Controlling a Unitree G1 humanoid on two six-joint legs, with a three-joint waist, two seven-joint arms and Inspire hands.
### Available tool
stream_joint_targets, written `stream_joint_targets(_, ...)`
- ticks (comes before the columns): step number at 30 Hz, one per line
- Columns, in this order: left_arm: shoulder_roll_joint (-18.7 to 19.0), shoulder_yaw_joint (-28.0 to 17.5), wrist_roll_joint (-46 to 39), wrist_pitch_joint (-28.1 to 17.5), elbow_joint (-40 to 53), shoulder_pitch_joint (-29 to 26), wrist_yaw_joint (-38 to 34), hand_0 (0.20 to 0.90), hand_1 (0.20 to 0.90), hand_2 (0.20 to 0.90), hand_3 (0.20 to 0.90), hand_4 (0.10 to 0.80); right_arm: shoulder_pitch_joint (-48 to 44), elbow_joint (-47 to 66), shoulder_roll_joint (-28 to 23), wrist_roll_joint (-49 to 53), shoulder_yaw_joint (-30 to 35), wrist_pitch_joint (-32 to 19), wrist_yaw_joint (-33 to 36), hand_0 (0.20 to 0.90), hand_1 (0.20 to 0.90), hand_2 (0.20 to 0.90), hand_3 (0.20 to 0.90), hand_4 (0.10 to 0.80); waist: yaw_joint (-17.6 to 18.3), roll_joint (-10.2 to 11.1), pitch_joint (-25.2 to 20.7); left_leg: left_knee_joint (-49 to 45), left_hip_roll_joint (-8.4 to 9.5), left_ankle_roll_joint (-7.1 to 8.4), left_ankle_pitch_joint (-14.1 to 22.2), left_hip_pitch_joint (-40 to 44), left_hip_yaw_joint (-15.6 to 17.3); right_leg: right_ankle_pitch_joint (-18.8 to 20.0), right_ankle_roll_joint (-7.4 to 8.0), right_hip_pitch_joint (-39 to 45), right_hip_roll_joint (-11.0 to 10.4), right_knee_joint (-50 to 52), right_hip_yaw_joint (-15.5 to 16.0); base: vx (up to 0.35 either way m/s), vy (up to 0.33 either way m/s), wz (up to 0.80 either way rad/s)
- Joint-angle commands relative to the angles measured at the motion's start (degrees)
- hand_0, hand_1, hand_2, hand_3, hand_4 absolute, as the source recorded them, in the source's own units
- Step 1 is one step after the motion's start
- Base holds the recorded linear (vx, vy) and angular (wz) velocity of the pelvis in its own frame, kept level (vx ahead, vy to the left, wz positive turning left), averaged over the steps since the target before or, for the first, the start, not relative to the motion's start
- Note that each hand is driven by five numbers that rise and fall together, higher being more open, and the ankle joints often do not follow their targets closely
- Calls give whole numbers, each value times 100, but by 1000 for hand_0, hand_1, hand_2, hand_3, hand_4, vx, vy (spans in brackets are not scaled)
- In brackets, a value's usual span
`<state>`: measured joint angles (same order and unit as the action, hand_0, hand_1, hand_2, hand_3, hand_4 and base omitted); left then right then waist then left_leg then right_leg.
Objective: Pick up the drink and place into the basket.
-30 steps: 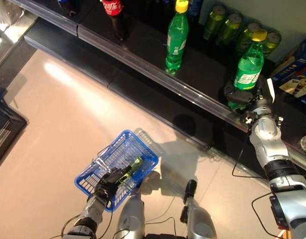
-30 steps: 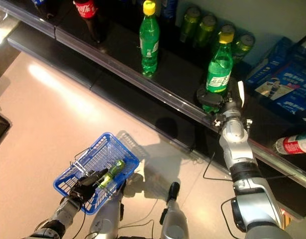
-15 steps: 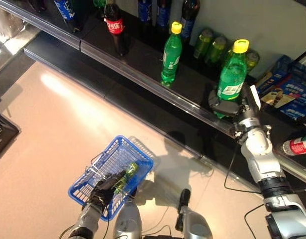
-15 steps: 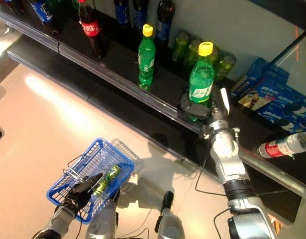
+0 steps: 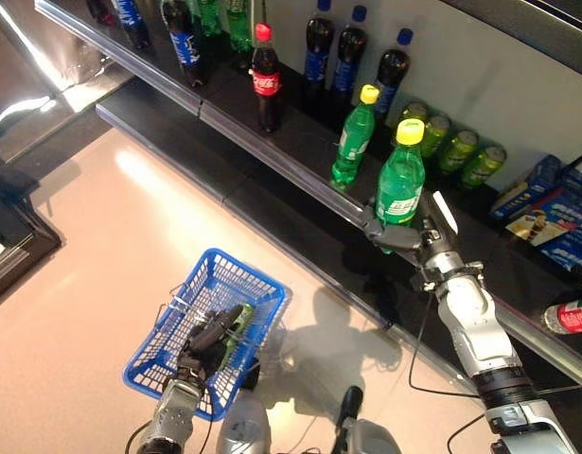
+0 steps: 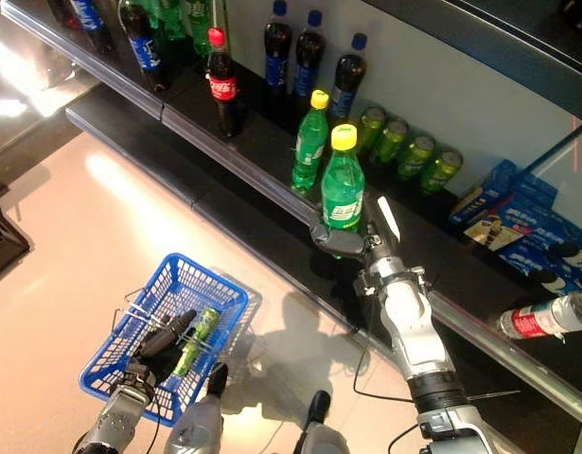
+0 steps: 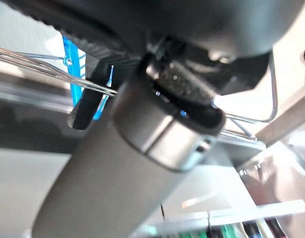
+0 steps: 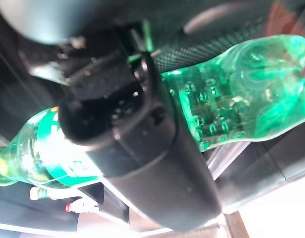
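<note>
At the shelf's (image 5: 272, 156) front edge, the right hand (image 5: 404, 236) is wrapped tight round the green bottle (image 5: 400, 184), upright, clear of the shelf. Lower down, the left hand (image 5: 203, 342) clutches the blue basket's (image 5: 224, 284) wire handle.

robot hand (image 8: 142, 148) | curled round green bottle (image 8: 231, 94)

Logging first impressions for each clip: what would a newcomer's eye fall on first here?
Most striking is the green bottle with a yellow cap, gripped low down by the right hand at the front edge of the dark shelf. Next comes the bright blue basket over the pale floor at lower left, hanging by its wire handle from the left hand, with small green cans lying inside.
</note>
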<state>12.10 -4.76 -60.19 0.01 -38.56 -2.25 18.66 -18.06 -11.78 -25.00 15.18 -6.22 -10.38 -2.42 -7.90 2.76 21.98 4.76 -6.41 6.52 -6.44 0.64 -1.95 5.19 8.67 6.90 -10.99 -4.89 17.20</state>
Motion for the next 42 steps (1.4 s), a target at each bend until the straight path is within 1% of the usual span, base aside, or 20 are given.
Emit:
stream_joint_targets(1,199,522,-509,-540,1175,-226,1005,300,300,300,200,100,-234,746,-26,183,-221,-875,-38,300,300,300,200,100,-141,-8,-1801,24,-67,-185,418,227,239,-192,4,170,-215,-11,141,9,-34,8)
stream_joint_targets(4,250,625,-587,-480,1602,-247,1020,300,300,300,200,100,-268,826,-17,228,-325,-863,-72,300,300,300,200,100,-187,28,-1806,24,-61,-193,416,227,197,-215,9,211,-213,-11,168,16,-30,12)
stream_joint_targets(7,294,776,-691,-381,2215,-273,974,300,300,300,200,100,-263,922,0,264,-477,-877,-84,300,300,300,200,100,-248,57,-1807,24,-60,-204,411,219,162,-234,18,247,-214,-11,196,9,-19,17)
stream_joint_targets(8,294,776,-691,-381,2215,-273,974,300,300,300,200,100,-263,922,0,264,-477,-877,-84,300,300,300,200,100,-248,57,-1807,24,-60,-204,411,219,162,-234,18,247,-214,-11,196,7,-17,12)
stream_joint_targets(9,340,894,-694,-302,2611,-292,1006,300,300,300,200,100,-277,998,13,280,-620,-869,-77,300,300,300,200,100,-286,71,-1806,24,-56,-207,404,210,146,-243,24,271,-215,-11,217,6,-12,5)
stream_joint_targets(12,440,1085,-685,-228,3044,-385,1029,300,300,300,200,100,-369,1064,27,311,-793,-834,-60,300,300,300,200,100,-333,83,-1809,24,-45,-216,397,197,116,-254,30,295,-213,-11,239,15,-12,17)
stream_joint_targets(13,516,1199,-748,-157,3298,-499,956,300,300,300,200,100,-464,1046,61,319,-906,-811,-56,300,300,300,200,100,-350,91,-1818,24,-48,-214,392,197,118,-260,35,319,-216,-11,264,16,-5,20)
stream_joint_targets(15,523,1211,-753,-157,3321,-511,941,300,300,300,200,100,-477,1041,64,321,-919,-811,-51,300,300,300,200,100,-350,93,-1817,24,-48,-214,391,198,118,-262,36,324,-217,-11,269,15,-2,15)
stream_joint_targets(18,672,1450,-683,-76,3772,-685,956,300,300,300,200,100,-661,1009,95,320,-1168,-753,13,300,300,300,200,100,-416,105,-1838,24,-48,-215,381,188,114,-275,51,379,-231,-11,349,16,1,6)
stream_joint_targets(25,846,1671,-569,83,4341,-819,929,300,300,300,200,100,-861,1001,127,366,-1377,-706,-33,300,300,300,200,100,-487,129,-1871,24,-42,-212,377,181,96,-301,76,430,-237,-11,384,6,-2,3)
stream_joint_targets(34,911,1911,-714,329,5053,-975,1117,300,300,300,200,100,-1047,924,212,347,-1645,-639,10,300,300,300,200,100,-587,160,-1887,24,-29,-199,357,155,35,-314,94,478,-245,-11,452,7,0,6)
stream_joint_targets(42,998,2053,-625,370,5467,-1062,1270,300,300,300,200,100,-1044,960,213,305,-1894,-518,-129,300,300,300,200,100,-616,164,-1904,24,-9,-191,333,126,7,-316,104,483,-248,-11,479,0,0,0)
